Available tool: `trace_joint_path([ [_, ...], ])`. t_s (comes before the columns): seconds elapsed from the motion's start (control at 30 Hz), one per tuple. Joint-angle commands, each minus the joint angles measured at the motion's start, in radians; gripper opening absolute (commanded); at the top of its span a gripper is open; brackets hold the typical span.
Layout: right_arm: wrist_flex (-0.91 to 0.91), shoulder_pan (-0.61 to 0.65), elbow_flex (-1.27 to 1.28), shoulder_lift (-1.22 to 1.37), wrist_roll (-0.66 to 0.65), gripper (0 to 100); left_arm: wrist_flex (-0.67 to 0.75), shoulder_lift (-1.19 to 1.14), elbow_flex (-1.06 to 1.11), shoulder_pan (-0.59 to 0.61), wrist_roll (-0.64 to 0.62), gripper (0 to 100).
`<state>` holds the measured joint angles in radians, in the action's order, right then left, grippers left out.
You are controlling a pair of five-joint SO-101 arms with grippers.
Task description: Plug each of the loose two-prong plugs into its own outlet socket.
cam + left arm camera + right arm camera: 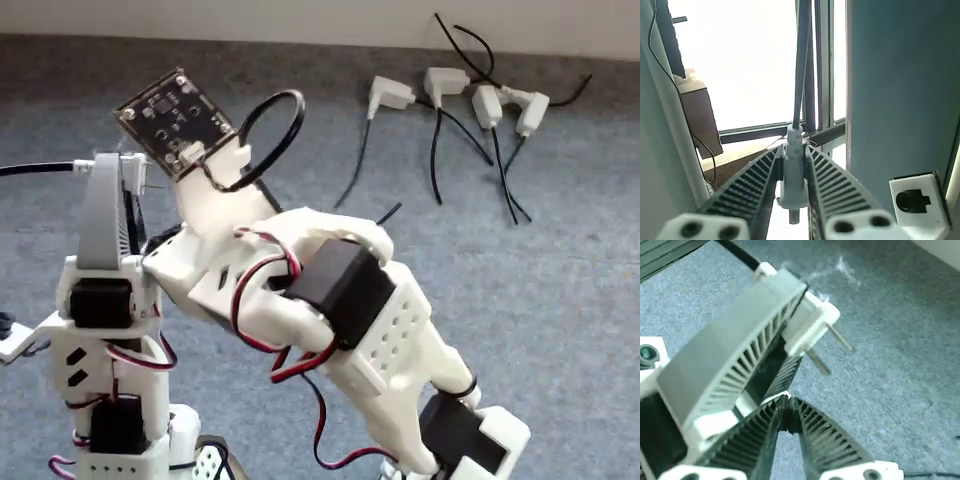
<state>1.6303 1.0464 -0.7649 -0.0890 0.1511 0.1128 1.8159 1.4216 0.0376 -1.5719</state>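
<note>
A grey-blue carpeted surface [560, 260] spreads under both arms. The white right arm [370, 330] leans across the front of the high view, a black circuit board [175, 115] at its wrist. The left arm [100, 310] stands upright beside it. The left pincer [796, 150], with grey ribbed fingers, is raised above the surface and clamped on a white two-prong plug [807, 322]. The plug's metal prongs [832, 347] stick out sideways and its black cord [40, 168] trails off to the edge. The right pincer [786, 407] is just beside that plug, its fingers pressed together on nothing. Four loose white plugs with black cords [390, 95] lie in a row at the far side, well apart from both arms.
</note>
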Motion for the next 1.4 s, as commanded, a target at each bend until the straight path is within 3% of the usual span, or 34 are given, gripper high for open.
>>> trace_joint_path([
  [0.0, -0.053, -0.079, -0.005, -0.015, 0.003, 0.8, 0.012, 0.001, -0.002, -0.033, -0.003, 1],
  [0.33, -0.054, -0.219, -0.137, -0.013, -0.051, 0.8, 0.011, 0.005, 0.024, -0.269, 0.186, 1],
  [0.6, -0.085, -0.300, -0.145, -0.015, -0.068, 0.8, 0.011, 0.005, 0.025, -0.283, 0.186, 1],
  [1.2, -0.084, -0.302, -0.145, -0.018, -0.068, 0.8, 0.011, 0.001, 0.047, -0.343, 0.187, 1],
  [1.37, -0.084, -0.300, -0.145, -0.018, -0.068, 0.8, 0.009, 0.001, 0.074, -0.412, 0.189, 1],
])
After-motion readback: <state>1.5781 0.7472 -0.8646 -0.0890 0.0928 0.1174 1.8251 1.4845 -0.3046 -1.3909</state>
